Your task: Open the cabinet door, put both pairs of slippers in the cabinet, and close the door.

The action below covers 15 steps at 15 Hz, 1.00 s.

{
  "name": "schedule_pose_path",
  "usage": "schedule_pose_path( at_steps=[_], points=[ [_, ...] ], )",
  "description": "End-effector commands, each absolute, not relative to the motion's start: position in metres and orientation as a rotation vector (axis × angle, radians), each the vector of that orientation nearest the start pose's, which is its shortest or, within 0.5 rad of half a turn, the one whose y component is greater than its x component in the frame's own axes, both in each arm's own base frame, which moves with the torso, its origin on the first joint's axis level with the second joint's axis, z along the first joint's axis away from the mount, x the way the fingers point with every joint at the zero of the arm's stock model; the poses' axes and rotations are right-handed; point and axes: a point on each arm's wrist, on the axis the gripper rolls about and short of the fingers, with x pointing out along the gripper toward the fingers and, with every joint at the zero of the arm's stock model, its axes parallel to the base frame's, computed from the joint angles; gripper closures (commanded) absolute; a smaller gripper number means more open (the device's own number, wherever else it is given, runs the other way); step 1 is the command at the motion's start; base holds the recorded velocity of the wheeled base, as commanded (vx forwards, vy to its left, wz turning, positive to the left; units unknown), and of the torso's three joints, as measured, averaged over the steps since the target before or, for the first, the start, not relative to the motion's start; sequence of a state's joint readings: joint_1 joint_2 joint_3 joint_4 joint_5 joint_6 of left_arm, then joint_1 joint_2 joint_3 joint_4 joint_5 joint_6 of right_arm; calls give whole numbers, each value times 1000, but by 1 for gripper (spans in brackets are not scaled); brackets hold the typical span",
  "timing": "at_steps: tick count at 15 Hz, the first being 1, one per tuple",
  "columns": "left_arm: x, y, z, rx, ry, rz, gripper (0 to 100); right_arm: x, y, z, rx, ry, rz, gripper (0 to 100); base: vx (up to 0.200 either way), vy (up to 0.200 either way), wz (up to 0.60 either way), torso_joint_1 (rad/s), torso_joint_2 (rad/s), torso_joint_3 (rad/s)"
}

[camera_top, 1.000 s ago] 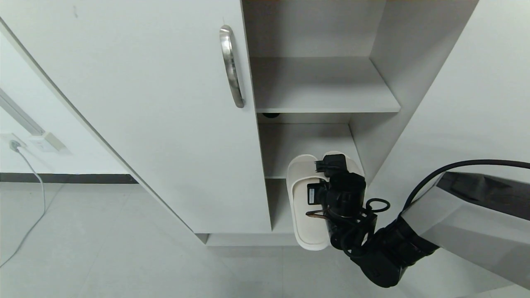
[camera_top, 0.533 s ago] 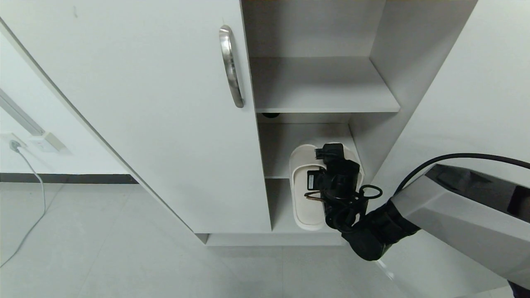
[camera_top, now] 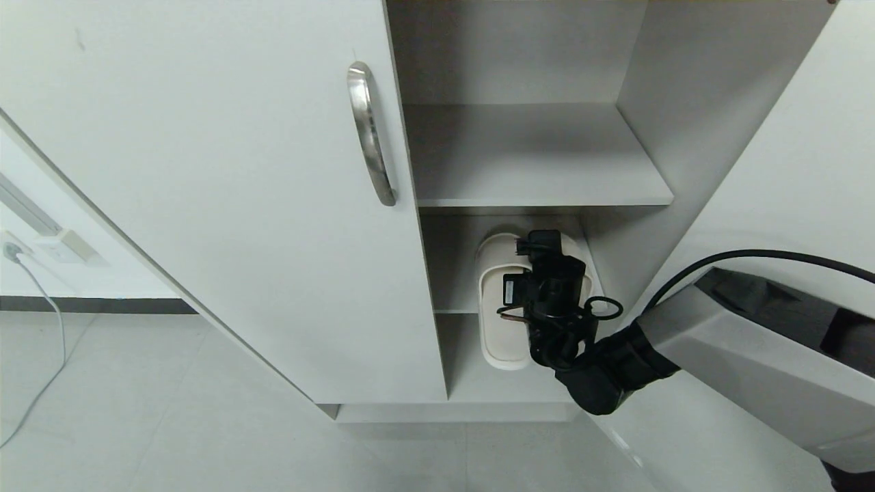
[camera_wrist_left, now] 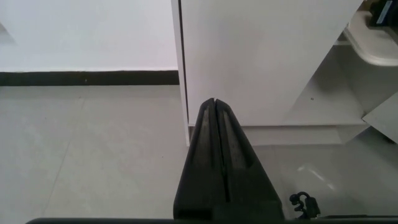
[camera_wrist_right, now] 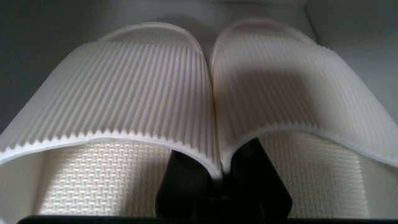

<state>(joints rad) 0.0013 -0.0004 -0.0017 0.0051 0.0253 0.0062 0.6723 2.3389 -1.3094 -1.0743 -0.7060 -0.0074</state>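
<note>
Had the white ribbed slippers (camera_wrist_right: 149, 93) pinched together at their inner strap edges in the right gripper (camera_wrist_right: 221, 177), toes inside the cabinet (camera_top: 656, 137) under the upper shelf (camera_top: 533, 157), left gripper (camera_wrist_left: 215, 106) closed empty near the floor (camera_wrist_left: 93, 155); looked like light, bendy foam, so decent spot to grab

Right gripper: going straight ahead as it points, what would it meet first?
The right gripper, clamped on the slippers, points into the cabinet; their toes would likely reach its back wall first; depth is unclear.
</note>
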Motion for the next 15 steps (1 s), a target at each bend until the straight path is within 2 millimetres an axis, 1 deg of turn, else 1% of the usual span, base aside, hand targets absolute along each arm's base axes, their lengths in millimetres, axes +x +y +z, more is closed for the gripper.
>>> schedule_pose_path(
  at_steps=[1,2,4,7,9,13,15],
  points=[
    [-23,1,75,6,5,28,100,380,276,114,30,-47,-34,100,0,0,0,0,0,0],
    [-23,1,75,6,5,28,100,382,277,115,27,-43,-32,100,0,0,0,0,0,0],
    [-23,1,75,6,5,28,100,393,275,119,25,-42,-32,100,0,0,0,0,0,0],
    [-23,1,75,6,5,28,100,404,278,133,34,-55,-19,100,0,0,0,0,0,0],
    [-23,1,75,6,5,28,100,410,280,138,31,-53,-16,100,0,0,0,0,0,0],
    [-23,1,75,6,3,28,100,417,283,136,22,-42,-19,100,0,0,0,0,0,0],
    [-23,1,75,6,5,28,100,420,284,131,10,-26,-12,100,0,0,0,0,0,0]
  ],
)
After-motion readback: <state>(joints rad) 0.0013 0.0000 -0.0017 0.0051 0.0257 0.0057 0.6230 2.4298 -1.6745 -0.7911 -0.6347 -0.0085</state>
